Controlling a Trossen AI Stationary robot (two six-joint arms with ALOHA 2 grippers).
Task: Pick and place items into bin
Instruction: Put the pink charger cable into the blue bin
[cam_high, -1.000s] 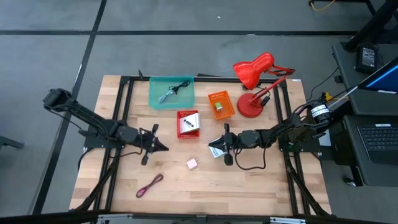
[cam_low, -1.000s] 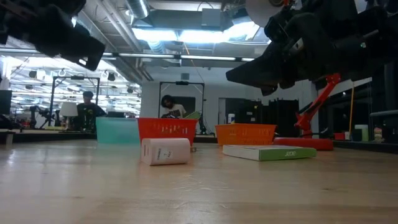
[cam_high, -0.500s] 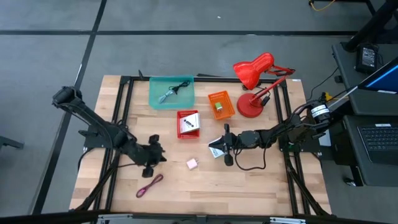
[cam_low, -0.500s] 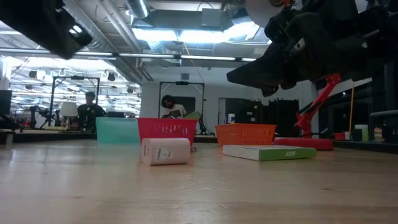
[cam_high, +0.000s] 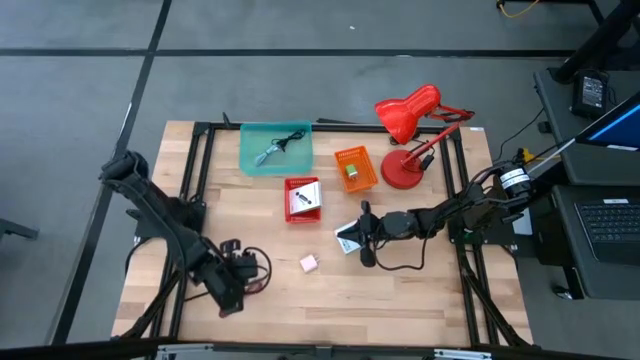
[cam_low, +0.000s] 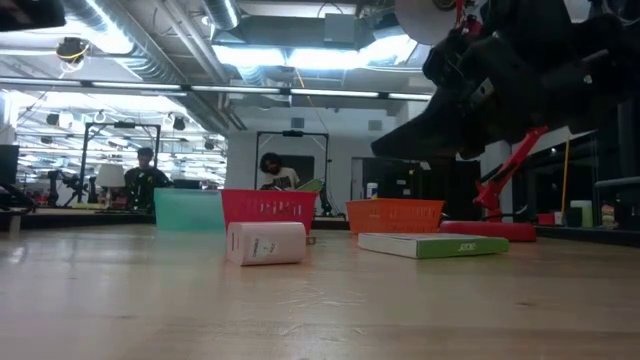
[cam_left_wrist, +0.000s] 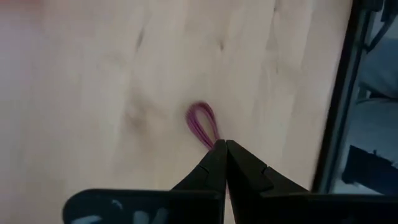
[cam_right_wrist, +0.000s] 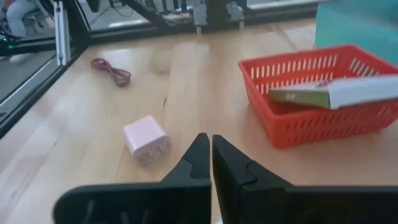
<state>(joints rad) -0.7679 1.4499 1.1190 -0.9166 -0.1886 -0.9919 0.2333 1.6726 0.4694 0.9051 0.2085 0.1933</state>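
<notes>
The left gripper (cam_left_wrist: 224, 144), fingers pressed together, hung right over the maroon cable (cam_left_wrist: 204, 121) on the table's near-left part; it needed to part them and descend straddling the loop.

Bright overhead light, blurred left wrist view
</notes>
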